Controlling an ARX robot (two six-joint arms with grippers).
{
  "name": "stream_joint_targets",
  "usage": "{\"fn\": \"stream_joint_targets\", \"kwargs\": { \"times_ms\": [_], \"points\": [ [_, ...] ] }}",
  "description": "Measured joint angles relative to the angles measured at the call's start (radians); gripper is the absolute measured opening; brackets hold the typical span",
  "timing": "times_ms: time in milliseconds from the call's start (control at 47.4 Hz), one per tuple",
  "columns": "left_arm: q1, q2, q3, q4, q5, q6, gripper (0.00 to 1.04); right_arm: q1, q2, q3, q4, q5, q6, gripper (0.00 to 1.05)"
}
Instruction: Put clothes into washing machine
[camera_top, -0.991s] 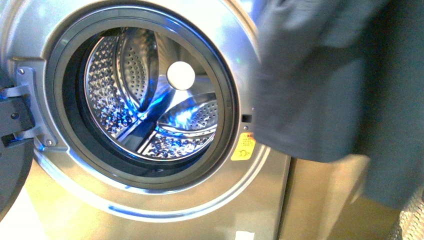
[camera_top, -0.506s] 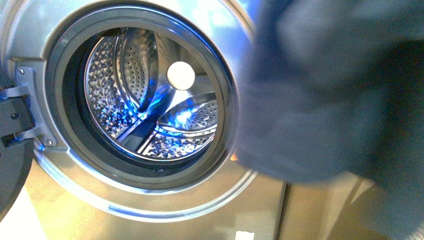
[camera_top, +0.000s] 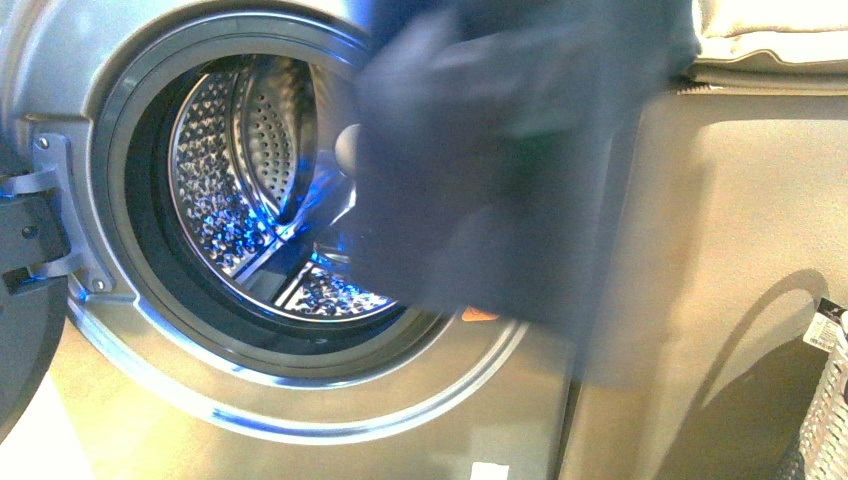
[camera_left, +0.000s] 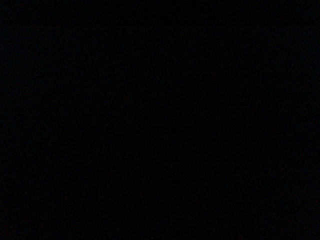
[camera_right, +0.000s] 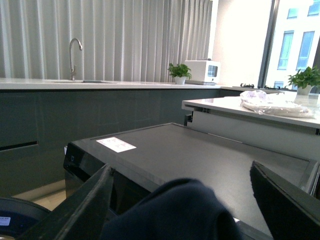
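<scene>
Nearest, the right gripper (camera_right: 181, 172) has its fingers standing apart with a mound of the clothes (camera_right: 175, 212) between them; whether they pinch it I cannot tell; the left wrist view is dark; the garment looks light, limp and soft, best taken by a bunched fold; it hangs blurred, long axis roughly upright, loose end down, across the right half of the washing machine (camera_top: 300, 400) porthole; behind it the drum (camera_top: 225, 170) gapes.

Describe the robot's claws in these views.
Only the right claw shows: two flat, matte black fingers tapering to angular tips, with no markings or cables visible. The left wrist view is dark, and the front view shows no arm.
</scene>
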Motion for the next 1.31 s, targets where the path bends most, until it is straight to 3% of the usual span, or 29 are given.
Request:
{"fn": "stream_joint_targets", "kwargs": {
  "times_ms": [42, 105, 316, 654, 780, 1012, 1117, 1181, 1307],
  "points": [
    [0.011, -0.021, -0.037, 0.010, 0.007, -0.003, 0.08, 0.000, -0.002, 0.005, 0.000, 0.001, 0.000, 0.92],
    [0.029, -0.047, -0.080, 0.016, 0.019, -0.017, 0.08, 0.000, -0.005, 0.007, 0.000, 0.000, 0.001, 0.99],
    [0.095, -0.131, -0.206, 0.050, 0.086, -0.043, 0.08, 0.000, -0.008, 0.008, 0.000, 0.000, 0.000, 0.97],
    [0.239, -0.316, -0.566, 0.197, 0.303, -0.020, 0.08, 0.000, -0.008, 0.008, 0.000, 0.000, 0.000, 0.97],
    [0.334, -0.343, -0.723, 0.259, 0.402, -0.029, 0.08, 0.000, -0.008, 0.008, 0.000, 0.000, 0.000, 0.97],
    [0.425, -0.312, -0.820, 0.343, 0.458, -0.036, 0.08, 0.000, -0.008, 0.008, 0.001, 0.006, 0.002, 0.97],
    [0.435, -0.276, -0.844, 0.365, 0.475, -0.035, 0.08, 0.053, -0.002, 0.038, 0.013, 0.351, 0.044, 0.97],
    [0.445, -0.245, -0.852, 0.380, 0.485, -0.036, 0.08, 0.077, -0.058, -0.055, 0.082, 0.478, 0.038, 0.97],
    [0.467, -0.200, -0.852, 0.404, 0.487, -0.040, 0.08, 0.087, -0.223, -0.319, 0.190, 0.526, 0.018, 0.97]
  ]
}}
